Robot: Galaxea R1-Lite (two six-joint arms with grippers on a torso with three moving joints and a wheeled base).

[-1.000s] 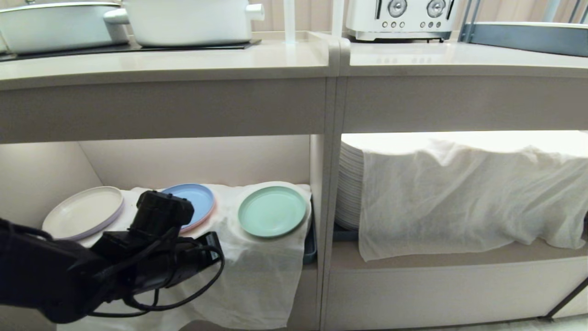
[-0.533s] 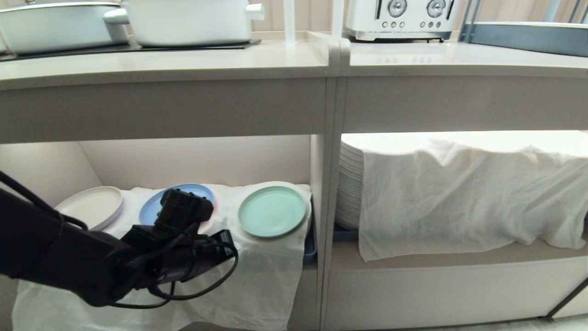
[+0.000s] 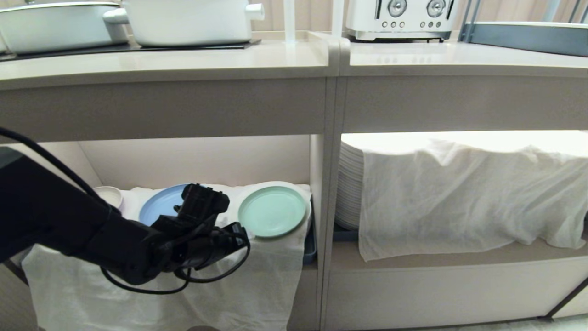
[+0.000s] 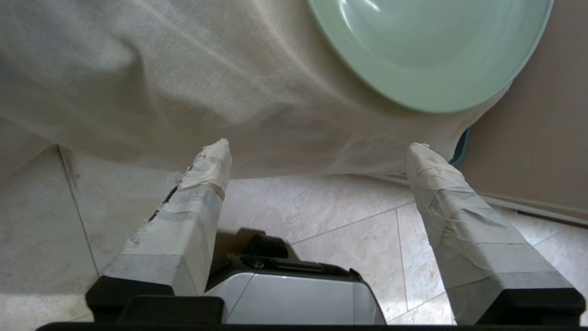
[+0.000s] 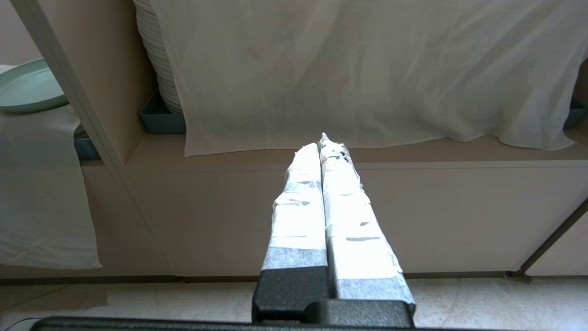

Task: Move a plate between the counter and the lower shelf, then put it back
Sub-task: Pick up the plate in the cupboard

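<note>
Mint-green plate (image 3: 272, 211) lies flat on the white cloth (image 3: 257, 271) that drapes the lower shelf (image 3: 202, 161), hard against the compartment's right wall, at about three o'clock from the blue plate (image 3: 161, 207). The biggest risk, as I judge it, is the cloth: it hangs loose over the shelf's front edge, and a finger sliding under the plate's rim could snag or drag it, shifting every plate on it. Next, the wall leaves little room on that side. The left gripper (image 4: 317, 156), jaws spread wide and empty, sits just short of the rim at roughly seven o'clock from the plate. The counter (image 3: 183, 59) above carries white pots (image 3: 183, 20) and a toaster (image 3: 399, 18). The right gripper (image 5: 324, 147), fingers pressed together, hangs parked before the neighbouring compartment's plate stack (image 5: 154, 55).
</note>
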